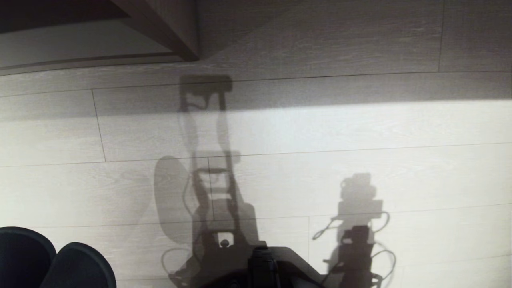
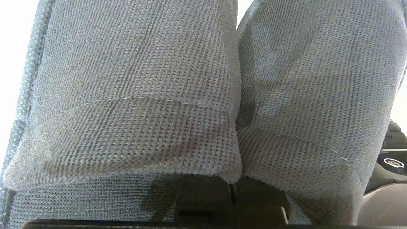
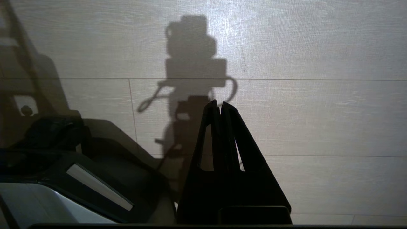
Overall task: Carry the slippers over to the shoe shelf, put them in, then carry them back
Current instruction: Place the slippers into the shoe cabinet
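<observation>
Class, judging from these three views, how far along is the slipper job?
Done: the slippers are picked up, clamped in the left end effector. In hand: carrying them over the wood floor; right end effector shut, empty. Left: no slipper is in any shelf yet; placing and returning remain.

Pale wood-grain plank flooring [image 1: 360,132] fills the view, its seams running crosswise. A dark wooden furniture frame [image 1: 160,28] stands on it at the far left; beside that frame the floor lies in shade, and nearer planks catch bright light.
</observation>
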